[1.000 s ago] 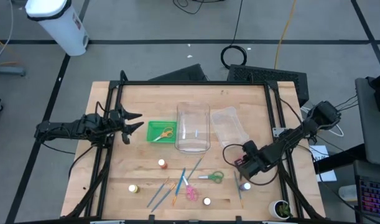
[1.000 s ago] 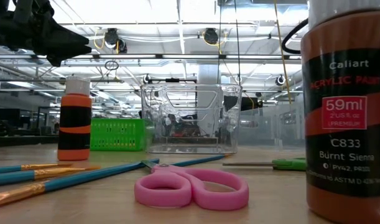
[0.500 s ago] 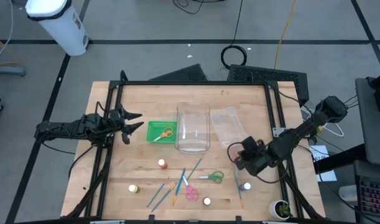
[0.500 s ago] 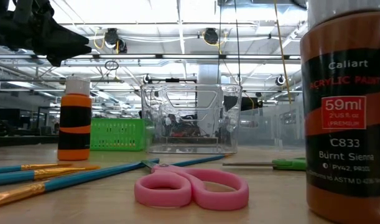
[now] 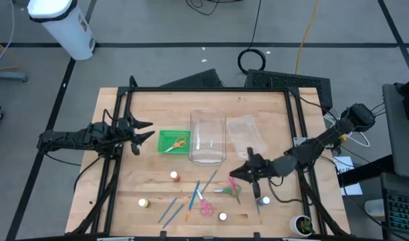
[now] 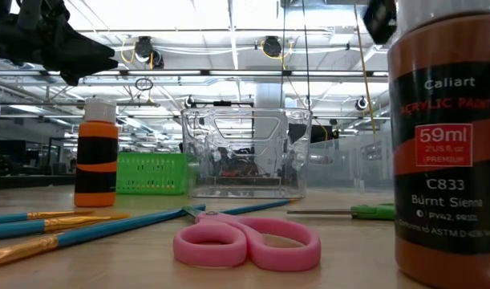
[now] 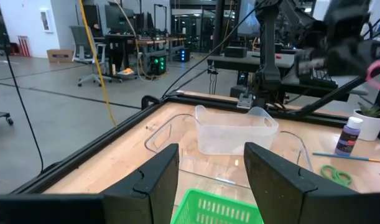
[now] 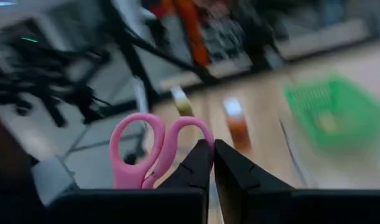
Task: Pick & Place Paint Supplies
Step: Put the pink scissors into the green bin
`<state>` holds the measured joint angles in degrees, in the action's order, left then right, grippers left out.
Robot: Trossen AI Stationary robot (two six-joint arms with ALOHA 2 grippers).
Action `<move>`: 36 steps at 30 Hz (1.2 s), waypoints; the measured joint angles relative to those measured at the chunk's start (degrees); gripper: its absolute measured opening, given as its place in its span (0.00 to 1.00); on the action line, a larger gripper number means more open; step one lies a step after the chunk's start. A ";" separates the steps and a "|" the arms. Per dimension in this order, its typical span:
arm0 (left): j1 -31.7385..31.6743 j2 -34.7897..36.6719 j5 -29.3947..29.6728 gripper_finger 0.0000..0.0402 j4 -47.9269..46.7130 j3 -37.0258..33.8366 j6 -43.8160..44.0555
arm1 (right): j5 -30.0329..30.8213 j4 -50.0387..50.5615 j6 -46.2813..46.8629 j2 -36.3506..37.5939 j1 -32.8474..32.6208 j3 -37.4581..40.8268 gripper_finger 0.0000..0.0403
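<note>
The wooden table [image 5: 271, 107] carries a clear plastic bin [image 5: 208, 137], which lies beyond the right gripper [image 8: 213, 146]. The green basket [image 5: 172, 142] sits just ahead of the left gripper [image 5: 142, 132].

1. Check the left gripper: its fingers stand apart, holding nothing, raised over the table.
2. Check the right gripper: its fingers are closed on the pink scissors [image 8: 149, 152], above the green scissors [image 5: 225, 191].
3. Note the orientation: the finger loops stand up beside the fingertips, long axis roughly across the fingers. The blades are hidden.
4. Compare views: only the right wrist view shows you the grip clearly. The left wrist view catches one pink loop. The low view shows a second pair of pink scissors [image 6: 249, 241] flat on the table.
</note>
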<state>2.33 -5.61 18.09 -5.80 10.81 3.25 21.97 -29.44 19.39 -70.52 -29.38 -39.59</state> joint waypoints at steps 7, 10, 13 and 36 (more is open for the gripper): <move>0.01 -0.01 0.00 0.46 0.00 0.00 0.00 | -17.00 -10.94 -18.04 -0.77 8.02 0.00 0.00; 0.02 -0.02 0.00 0.46 0.00 0.00 0.00 | -19.08 -13.82 -21.45 -2.30 11.81 0.00 0.00; 0.01 -0.01 0.00 0.46 0.00 0.00 0.01 | -21.00 -15.52 -23.32 -4.18 15.86 0.00 0.00; 0.04 -17.78 -14.61 0.46 28.52 -0.04 5.20 | 9.70 -24.52 -38.33 -7.30 19.62 -0.02 0.00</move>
<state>2.37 -23.39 3.48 22.72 10.76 8.44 31.67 -53.95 -18.94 -77.82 -9.76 -39.62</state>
